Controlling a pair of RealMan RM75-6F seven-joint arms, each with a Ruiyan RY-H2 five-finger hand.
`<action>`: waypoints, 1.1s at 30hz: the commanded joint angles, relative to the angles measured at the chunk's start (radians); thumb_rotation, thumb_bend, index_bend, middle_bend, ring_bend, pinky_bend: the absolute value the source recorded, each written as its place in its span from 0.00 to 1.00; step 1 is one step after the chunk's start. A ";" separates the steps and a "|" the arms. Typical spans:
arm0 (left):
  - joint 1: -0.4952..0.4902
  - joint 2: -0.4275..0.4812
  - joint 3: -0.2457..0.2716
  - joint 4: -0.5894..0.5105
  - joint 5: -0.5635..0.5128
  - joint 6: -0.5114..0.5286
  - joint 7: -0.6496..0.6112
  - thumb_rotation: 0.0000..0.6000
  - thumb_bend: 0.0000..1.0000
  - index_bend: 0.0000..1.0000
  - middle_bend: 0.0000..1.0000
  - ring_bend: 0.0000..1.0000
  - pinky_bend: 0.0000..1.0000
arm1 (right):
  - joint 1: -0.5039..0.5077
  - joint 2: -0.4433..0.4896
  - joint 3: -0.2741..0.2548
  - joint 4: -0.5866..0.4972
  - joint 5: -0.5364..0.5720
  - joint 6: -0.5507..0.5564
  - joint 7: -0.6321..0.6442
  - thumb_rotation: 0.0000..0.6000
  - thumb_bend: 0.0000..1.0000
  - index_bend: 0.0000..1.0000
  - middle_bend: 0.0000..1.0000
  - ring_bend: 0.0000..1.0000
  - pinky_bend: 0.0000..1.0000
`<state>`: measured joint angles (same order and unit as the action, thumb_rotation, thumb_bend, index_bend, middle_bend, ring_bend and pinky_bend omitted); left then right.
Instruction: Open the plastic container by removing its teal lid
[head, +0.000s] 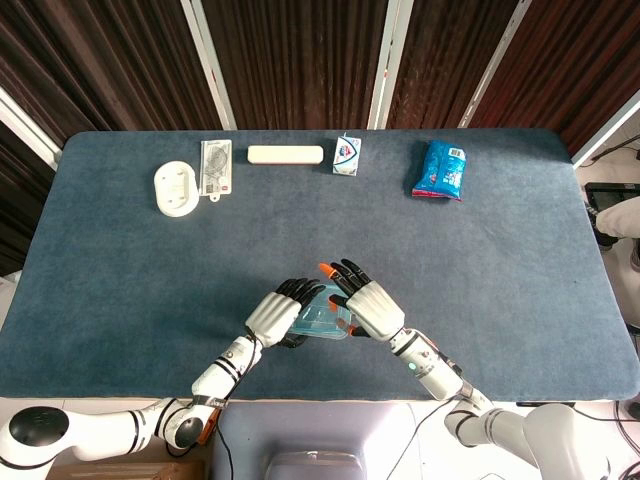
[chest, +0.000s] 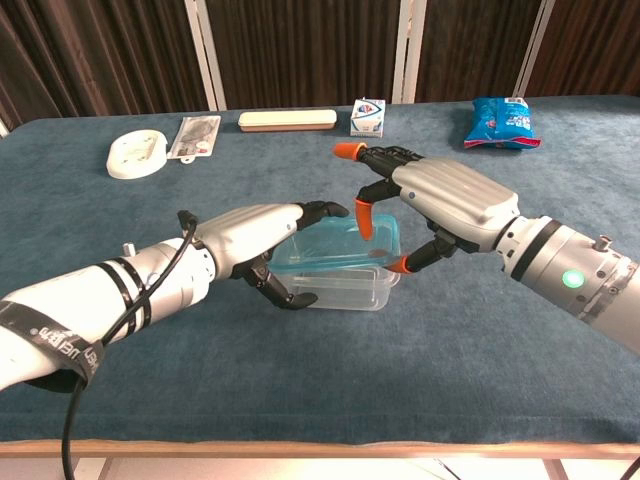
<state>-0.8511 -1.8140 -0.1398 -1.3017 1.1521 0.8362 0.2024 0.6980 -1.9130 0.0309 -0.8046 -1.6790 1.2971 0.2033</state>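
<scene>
The clear plastic container (chest: 345, 283) stands on the blue table near its front edge, with the teal lid (chest: 330, 246) lying flat on top. My left hand (chest: 255, 240) grips the container's left end, fingers over the lid and thumb low on the front wall. My right hand (chest: 440, 200) is at the right end, an orange-tipped finger on the lid's top and the thumb at its right front corner, pinching the lid's edge. In the head view the container (head: 320, 320) is mostly hidden between the left hand (head: 275, 312) and the right hand (head: 365, 306).
Along the far edge lie a white round dish (head: 177, 188), a clear packet (head: 216, 166), a cream bar-shaped box (head: 285, 155), a small white and blue carton (head: 347, 155) and a blue snack bag (head: 440, 168).
</scene>
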 joint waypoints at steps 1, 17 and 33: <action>0.001 0.000 -0.001 0.000 0.002 0.000 -0.001 1.00 0.31 0.01 0.03 0.00 0.15 | 0.002 -0.007 0.002 0.007 -0.001 0.004 0.004 1.00 0.50 0.68 0.10 0.00 0.00; 0.036 -0.001 0.001 -0.005 0.084 0.085 -0.040 1.00 0.31 0.00 0.00 0.00 0.07 | 0.000 -0.016 -0.002 0.026 -0.004 0.023 0.013 1.00 0.56 0.73 0.13 0.00 0.00; 0.066 0.047 0.000 -0.047 0.127 0.139 -0.016 1.00 0.31 0.00 0.00 0.00 0.02 | 0.002 -0.013 -0.004 0.023 -0.014 0.046 0.003 1.00 0.56 0.74 0.13 0.00 0.00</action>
<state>-0.7917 -1.7799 -0.1387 -1.3343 1.2800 0.9657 0.1757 0.6996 -1.9263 0.0267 -0.7810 -1.6921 1.3431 0.2063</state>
